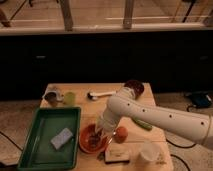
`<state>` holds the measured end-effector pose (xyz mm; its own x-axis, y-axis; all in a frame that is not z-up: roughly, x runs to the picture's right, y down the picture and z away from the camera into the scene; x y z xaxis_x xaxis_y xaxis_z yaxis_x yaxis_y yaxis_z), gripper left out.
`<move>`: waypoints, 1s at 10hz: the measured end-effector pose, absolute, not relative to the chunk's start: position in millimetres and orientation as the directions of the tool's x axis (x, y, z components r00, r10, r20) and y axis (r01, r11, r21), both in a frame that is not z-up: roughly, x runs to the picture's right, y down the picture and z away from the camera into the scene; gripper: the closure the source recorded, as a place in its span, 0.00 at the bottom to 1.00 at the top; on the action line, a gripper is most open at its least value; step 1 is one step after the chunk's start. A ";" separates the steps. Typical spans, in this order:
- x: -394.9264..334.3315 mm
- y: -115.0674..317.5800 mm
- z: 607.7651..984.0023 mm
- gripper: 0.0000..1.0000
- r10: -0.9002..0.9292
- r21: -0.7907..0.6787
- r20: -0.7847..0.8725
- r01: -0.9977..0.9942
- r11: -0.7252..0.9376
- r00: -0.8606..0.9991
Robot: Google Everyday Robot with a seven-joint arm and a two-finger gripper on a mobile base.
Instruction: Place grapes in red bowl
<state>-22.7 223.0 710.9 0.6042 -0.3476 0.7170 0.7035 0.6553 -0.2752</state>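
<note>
Your gripper hangs over the red bowl near the table's front edge, and it stands partly open. A dark lump in the bowl looks like the grapes. If they cling when you lift, they could spill toward the orange beside it; the wooden table stands before a dark wall under windows.

We see a light wooden table on speckled floor, before a dark low wall beneath windows.
</note>
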 end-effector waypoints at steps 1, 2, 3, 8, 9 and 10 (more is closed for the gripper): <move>-21.8 223.0 711.2 0.73 -0.346 -0.272 0.721 0.705 0.655 0.600; -21.3 223.3 711.7 0.73 -0.345 -0.270 0.725 0.706 0.654 0.596; -20.2 223.4 712.2 0.73 -0.344 -0.269 0.726 0.706 0.655 0.595; -16.5 223.6 714.1 0.73 -0.339 -0.257 0.740 0.709 0.657 0.581; -17.0 223.8 714.2 0.73 -0.340 -0.254 0.742 0.712 0.655 0.578; -17.5 224.2 714.8 0.77 -0.341 -0.251 0.745 0.714 0.654 0.573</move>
<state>-17.5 224.2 714.8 0.5733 -0.3407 0.7451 0.7141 0.6537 -0.2505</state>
